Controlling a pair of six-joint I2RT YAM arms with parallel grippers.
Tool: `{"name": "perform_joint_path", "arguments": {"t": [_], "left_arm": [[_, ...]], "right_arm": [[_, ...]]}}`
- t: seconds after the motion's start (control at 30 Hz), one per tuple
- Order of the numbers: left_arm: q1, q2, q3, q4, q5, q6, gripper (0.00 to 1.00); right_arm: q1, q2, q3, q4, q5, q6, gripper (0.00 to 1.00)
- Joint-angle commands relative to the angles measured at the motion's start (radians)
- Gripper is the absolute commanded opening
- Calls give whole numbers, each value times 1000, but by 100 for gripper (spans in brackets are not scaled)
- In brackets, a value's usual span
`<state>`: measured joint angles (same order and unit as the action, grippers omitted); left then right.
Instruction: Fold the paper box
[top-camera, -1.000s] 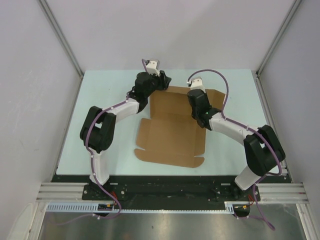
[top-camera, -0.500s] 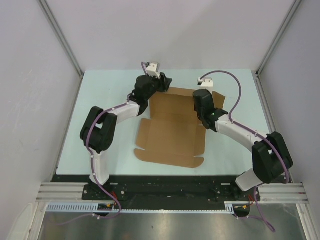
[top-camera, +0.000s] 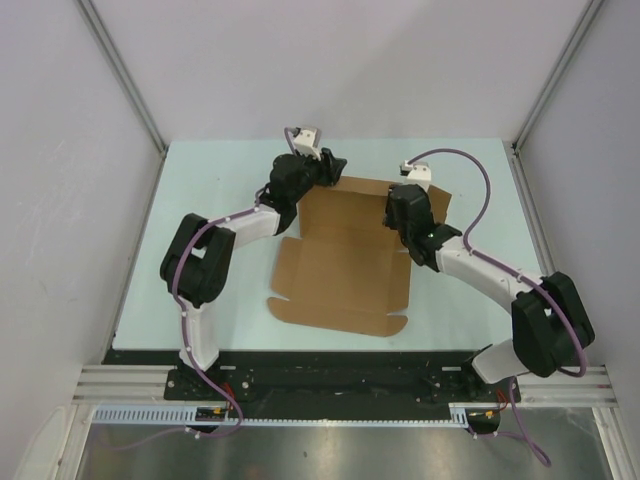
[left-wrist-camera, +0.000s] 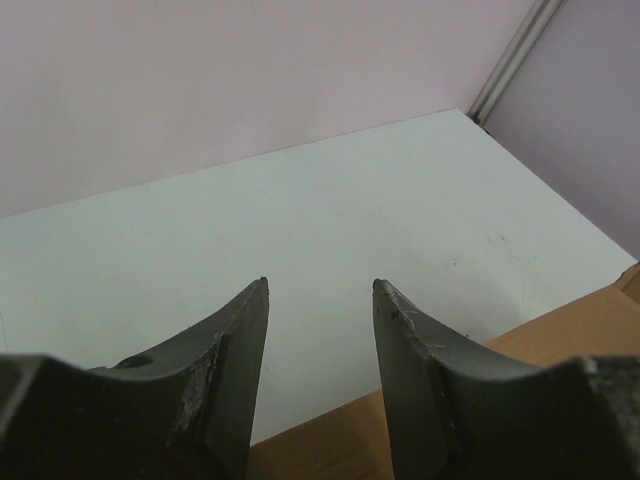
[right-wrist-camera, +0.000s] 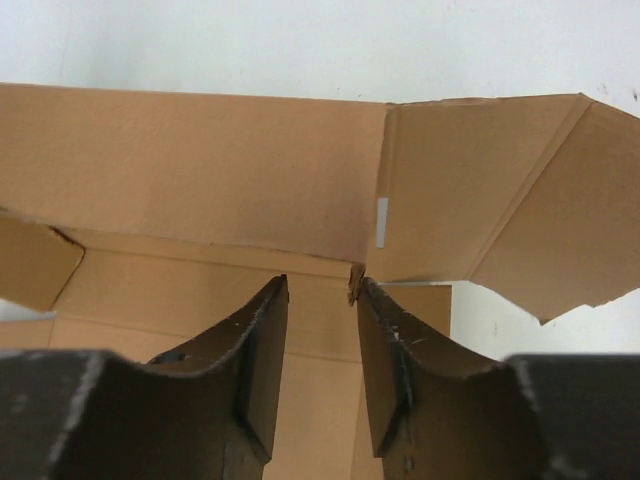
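**A:** What are the fingers doing?

**B:** The left gripper (left-wrist-camera: 318, 288) has its two fingers (left-wrist-camera: 235, 350) spread, and pale table shows through the gap, with the cardboard's edge across the lower part. The right gripper (right-wrist-camera: 320, 285) has its pair parted too, and it pinches nothing. A ragged cardboard corner touches the tip of the finger on the right of that view.

**A:** Count it all, biggest first.

**B:** One table (top-camera: 215, 190), two arms, one paper box (top-camera: 345, 275), two grippers and four fingers.

**A:** Where is the box?

**B:** It lies at the middle of the table, between the arms, opened out with its brown inside showing. Its near panels lie flat. In the right wrist view the far panel looks raised, with a side flap angling off to the right. How steeply it stands I cannot tell.

**A:** And the arms?

**B:** The left arm (top-camera: 235, 220) rises from its base at the near left. Its elbow bulges outward and its forearm runs in towards the box's far left corner. There the gripper hangs at the cardboard's edge and faces the back wall. The right arm (top-camera: 480, 265) mirrors it, with the elbow out at the near right and the forearm slanting in. Its wrist is over the far right part of the box, and its fingertips sit at the foot of the raised panel
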<state>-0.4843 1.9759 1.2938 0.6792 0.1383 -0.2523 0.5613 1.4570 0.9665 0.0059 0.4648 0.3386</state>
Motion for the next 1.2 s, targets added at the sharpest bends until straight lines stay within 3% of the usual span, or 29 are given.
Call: {"name": "perform_joint_path", "arguments": {"t": [0.0, 0.13, 0.4, 0.5, 0.63, 0.83, 1.17], "left_arm": [[-16, -20, -39, -20, 32, 2, 51], [-16, -23, -41, -15, 32, 4, 51], [-16, -32, -45, -13, 32, 8, 51], [-16, -37, -51, -10, 26, 8, 51], [-16, -37, -50, -12, 20, 5, 51], [-16, -42, -50, -13, 14, 10, 51], [-16, -42, -59, -12, 29, 10, 50]], "right_arm": [[22, -83, 1, -18, 14, -3, 45], [48, -129, 1, -61, 47, -21, 53], [118, -316, 0, -213, 211, -15, 56], [94, -381, -49, -328, 229, 84, 55], [6, -420, -153, -366, 100, 284, 53], [-11, -327, -282, -239, -3, 405, 49], [-67, -37, -290, 25, -9, 436, 44]]}}
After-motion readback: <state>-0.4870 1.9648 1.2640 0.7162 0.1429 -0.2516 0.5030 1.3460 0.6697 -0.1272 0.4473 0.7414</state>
